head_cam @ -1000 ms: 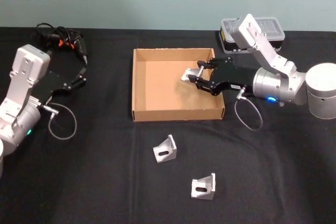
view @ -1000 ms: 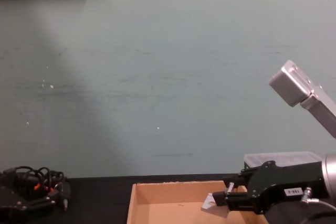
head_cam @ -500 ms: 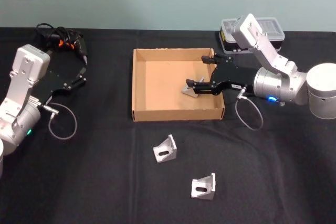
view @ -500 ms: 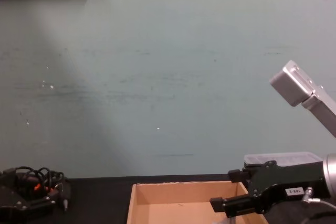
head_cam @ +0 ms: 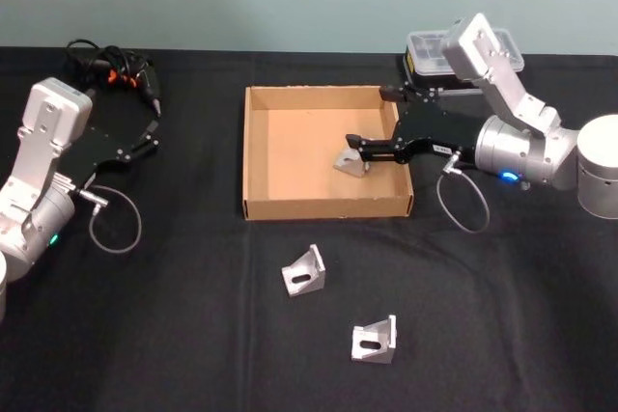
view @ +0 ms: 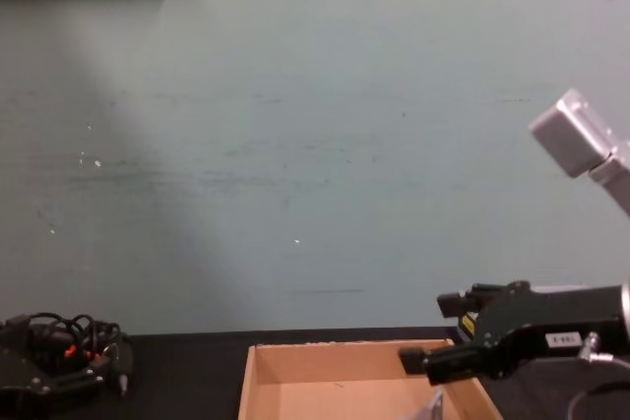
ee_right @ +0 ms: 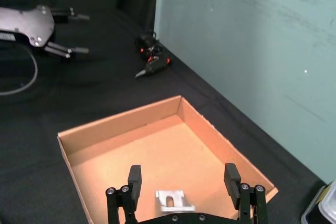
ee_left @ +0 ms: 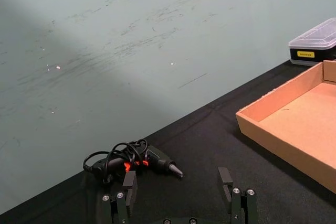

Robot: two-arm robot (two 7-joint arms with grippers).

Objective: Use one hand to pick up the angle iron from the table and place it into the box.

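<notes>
Cardboard box point(head_cam: 328, 209) sits mid-way across the black table point(head_cam: 193, 315), and we find one angle iron point(head_cam: 351, 162) resting on its floor near the right wall, free of any grip. The right gripper point(head_cam: 367, 117) hangs over that wall with its fingers wide apart and nothing between them. The right wrist view confirms the angle iron point(ee_right: 170, 200) lies on the box floor below the spread fingers. We judge this posture to be a release, with the fingers opened so the part could settle inside.

The left gripper point(head_cam: 152, 138) is parked at the table's left side, fingers apart, near a corded tool point(head_cam: 116, 72). Two further angle irons point(head_cam: 305, 273) lie on the table in front of the box, so we judge more picks remain. An organiser case point(head_cam: 435, 45) stands behind the right arm.

Against a second ago, when the fingers were clamped on the part above the box floor, they have opened and drawn back toward the right wall, and the part now rests on the floor
</notes>
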